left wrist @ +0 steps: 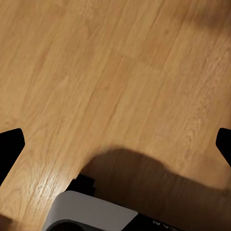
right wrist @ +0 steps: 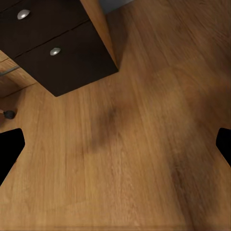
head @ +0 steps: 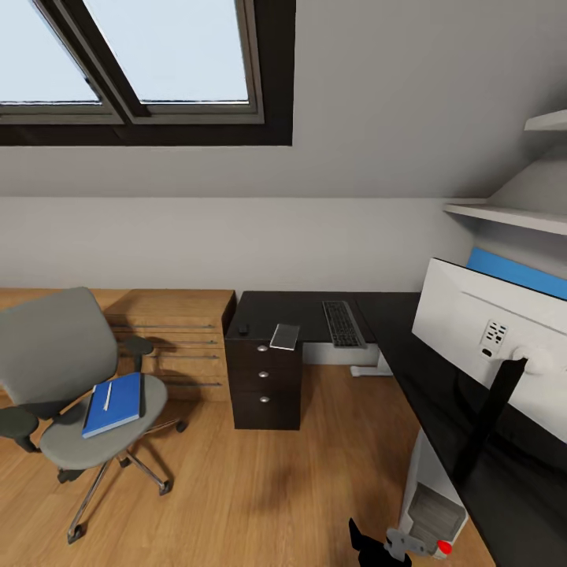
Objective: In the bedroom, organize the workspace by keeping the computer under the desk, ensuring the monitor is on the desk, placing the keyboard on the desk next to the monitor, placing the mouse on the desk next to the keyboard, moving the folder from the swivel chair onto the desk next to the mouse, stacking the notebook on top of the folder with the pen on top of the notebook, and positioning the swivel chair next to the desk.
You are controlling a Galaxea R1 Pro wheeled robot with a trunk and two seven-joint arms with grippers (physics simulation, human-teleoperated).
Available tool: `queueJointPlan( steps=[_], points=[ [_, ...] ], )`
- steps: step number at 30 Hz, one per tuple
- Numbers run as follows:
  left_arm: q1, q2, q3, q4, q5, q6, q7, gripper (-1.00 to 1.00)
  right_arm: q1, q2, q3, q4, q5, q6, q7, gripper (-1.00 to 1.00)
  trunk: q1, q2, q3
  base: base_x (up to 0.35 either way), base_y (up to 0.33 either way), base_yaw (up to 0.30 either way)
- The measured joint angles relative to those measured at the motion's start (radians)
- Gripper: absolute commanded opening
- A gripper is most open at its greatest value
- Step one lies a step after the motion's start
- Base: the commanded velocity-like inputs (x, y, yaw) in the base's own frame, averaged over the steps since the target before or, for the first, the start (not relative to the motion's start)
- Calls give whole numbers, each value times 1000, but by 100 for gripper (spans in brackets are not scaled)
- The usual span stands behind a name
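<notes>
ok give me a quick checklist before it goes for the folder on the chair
1. Folder lying flat on the chair seat: ok.
2. Pen resting on the folder, could slide off when lifted: not ok.
3. Bare patch on the desk beside the keyboard: ok.
4. Mouse next to the keyboard: not ok, the notebook lies between them.
5. Left gripper open with nothing between its fingers: ok.
6. Right gripper open with nothing between its fingers: ok.
</notes>
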Motion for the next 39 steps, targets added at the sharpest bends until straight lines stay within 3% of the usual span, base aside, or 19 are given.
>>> queueJointPlan(
  steps=[18,39],
  points=[
    [0,0,0,25,-4,-1,-7,100,0,1,0,0,0,-1,0,100,0,0,2,-38,-71,-91],
    [0,1,0,25,-4,-2,-6,100,0,4,1,1,9,1,1,100,-8,14,8,-8,-17,-8]
  ],
)
